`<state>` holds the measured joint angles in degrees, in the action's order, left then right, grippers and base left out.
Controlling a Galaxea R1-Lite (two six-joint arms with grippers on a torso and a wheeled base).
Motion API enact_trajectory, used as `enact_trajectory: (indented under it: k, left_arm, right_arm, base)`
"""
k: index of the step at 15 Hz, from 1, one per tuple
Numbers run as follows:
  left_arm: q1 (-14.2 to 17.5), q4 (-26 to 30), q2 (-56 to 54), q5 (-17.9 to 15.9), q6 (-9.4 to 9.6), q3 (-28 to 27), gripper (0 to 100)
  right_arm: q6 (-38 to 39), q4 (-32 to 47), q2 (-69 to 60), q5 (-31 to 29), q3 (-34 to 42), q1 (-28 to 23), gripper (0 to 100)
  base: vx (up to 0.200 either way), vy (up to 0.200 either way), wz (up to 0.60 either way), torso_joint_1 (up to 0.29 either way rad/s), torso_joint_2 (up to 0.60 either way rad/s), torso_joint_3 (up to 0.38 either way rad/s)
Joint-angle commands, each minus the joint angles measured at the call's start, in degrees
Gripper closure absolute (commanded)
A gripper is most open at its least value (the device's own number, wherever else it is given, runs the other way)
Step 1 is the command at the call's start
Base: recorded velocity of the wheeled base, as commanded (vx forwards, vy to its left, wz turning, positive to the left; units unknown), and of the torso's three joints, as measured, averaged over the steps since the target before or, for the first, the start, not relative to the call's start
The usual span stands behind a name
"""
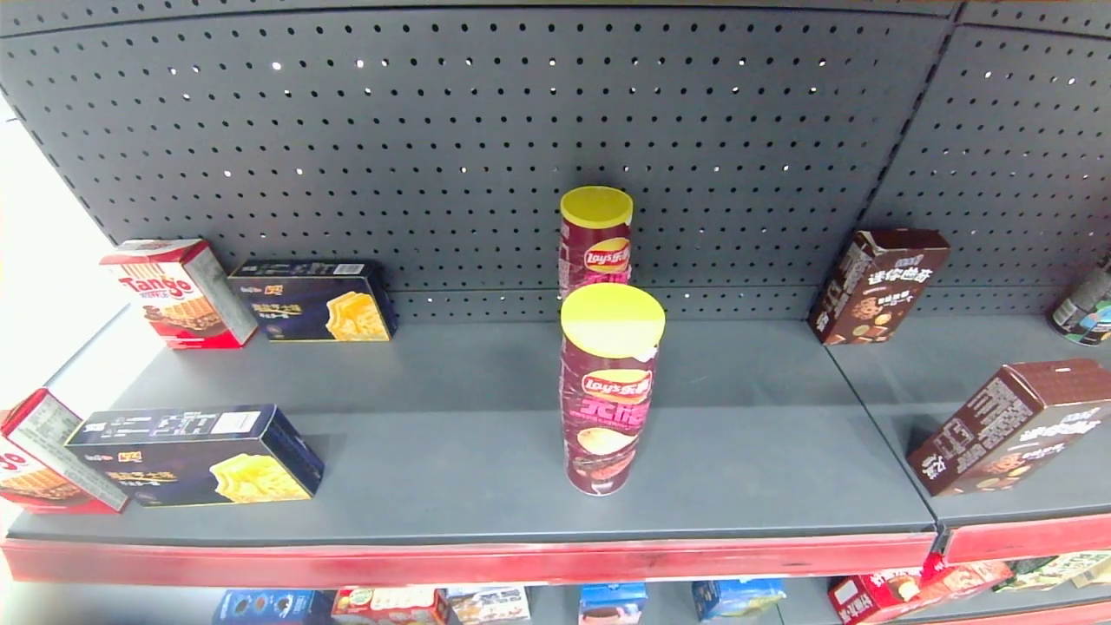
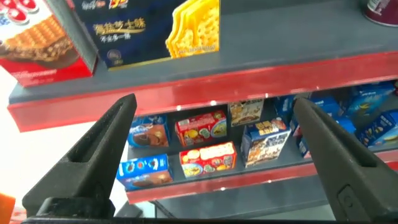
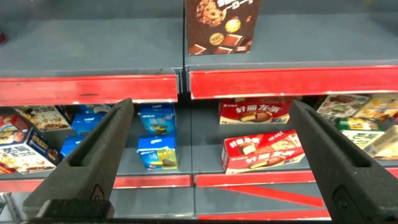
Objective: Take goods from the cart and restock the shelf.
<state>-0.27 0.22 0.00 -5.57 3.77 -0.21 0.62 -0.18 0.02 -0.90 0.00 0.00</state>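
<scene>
Grey steel shelf (image 1: 451, 512), red front lip (image 1: 434, 560), perforated back panel (image 1: 434, 130). Head-view bearings are taken from the front chip canister as dial centre.

1. Front chip canister (image 1: 608, 417): maroon, yellow lid, upright, mid-shelf.
2. Rear chip canister (image 1: 595, 252): same kind, upright at 12 o'clock, close to the back panel.
3. Front navy cracker box (image 1: 195, 456): at 9 o'clock, near the lip.
4. Front red wafer box (image 1: 39, 464): also at 9 o'clock, touching item 3 on its outer side, partly cut by the picture edge.
5. Rear navy cracker box (image 1: 312, 299) and rear red wafer box (image 1: 178, 291): at 10 o'clock, side by side at the back.
6. Rear brown biscuit box (image 1: 877, 286): at 2 o'clock, standing upright.
7. Front brown biscuit box (image 1: 1011, 425): at 3 o'clock, on the adjoining bay, upright.
8. Lower-tier boxes (image 1: 486, 603): at 6 o'clock, under the lip.

Left gripper (image 2: 214, 102): fingers spread wide, nothing between them; it faces the red lip, below the front navy cracker box.

Right gripper (image 3: 211, 104): fingers likewise spread wide and holding nothing; it faces the lip where the two bays meet, below a brown biscuit box.
</scene>
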Motion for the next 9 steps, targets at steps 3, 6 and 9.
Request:
enact_trajectory:
  k: [3, 6, 9]
  left_arm:
    - [0.0, 0.0, 0.0, -0.1, 0.01, 0.0, 0]
    - [0.0, 0.0, 0.0, -0.1, 0.01, 0.0, 0]
    - [0.1, 0.0, 0.0, -0.1, 0.1, 0.1, 0]
  right_arm:
    - [0.0, 0.0, 0.0, 0.0, 0.0, 0.0, 0]
    - [-0.4, 0.2, 0.0, 0.1, 0.0, 0.0, 0]
    - [-0.4, 0.1, 0.0, -0.4, 0.0, 0.0, 0]
  base:
    - [0.0, 0.0, 0.0, 0.0, 0.0, 0.0]
    - [0.0, 0.0, 0.0, 0.0, 0.0, 0.0]
    - [0.0, 0.0, 0.0, 0.0, 0.0, 0.0]
